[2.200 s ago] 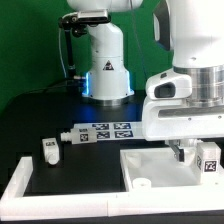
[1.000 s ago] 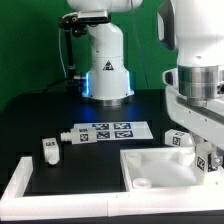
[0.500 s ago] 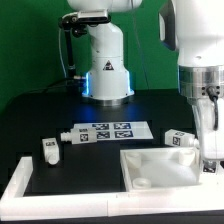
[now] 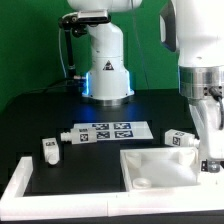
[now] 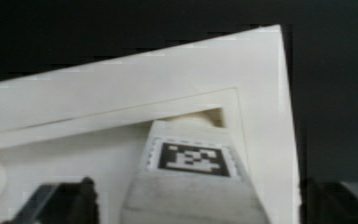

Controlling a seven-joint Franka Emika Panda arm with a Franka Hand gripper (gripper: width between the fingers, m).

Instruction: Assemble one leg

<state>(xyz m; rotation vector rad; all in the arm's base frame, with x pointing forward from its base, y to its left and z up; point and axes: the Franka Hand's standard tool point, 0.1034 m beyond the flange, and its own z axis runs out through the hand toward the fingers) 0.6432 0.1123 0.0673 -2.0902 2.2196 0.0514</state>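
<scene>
In the wrist view a leg [image 5: 194, 165], a stubby white peg with a black-and-white tag, stands in the corner of the large white panel [image 5: 105, 95]. My gripper [image 5: 202, 208] straddles it with the jaws open, a dark finger [image 5: 64, 203] on each side and a small gap to the peg. In the exterior view the gripper [image 4: 212, 160] hangs low over the panel [image 4: 160, 160] at its near-right corner. The leg there is mostly hidden by the fingers. Another leg [image 4: 179, 139] lies just behind the panel. A third leg [image 4: 50, 150] lies at the exterior view's left.
The marker board [image 4: 105, 131] lies behind the panel, in front of the robot base [image 4: 105, 70]. A white L-shaped rail [image 4: 25, 180] borders the table at the exterior view's left and front.
Over the last two seconds the gripper turned about a quarter turn in place, uncovering the leg behind the panel. In the last half second the gripper has turned a little.
</scene>
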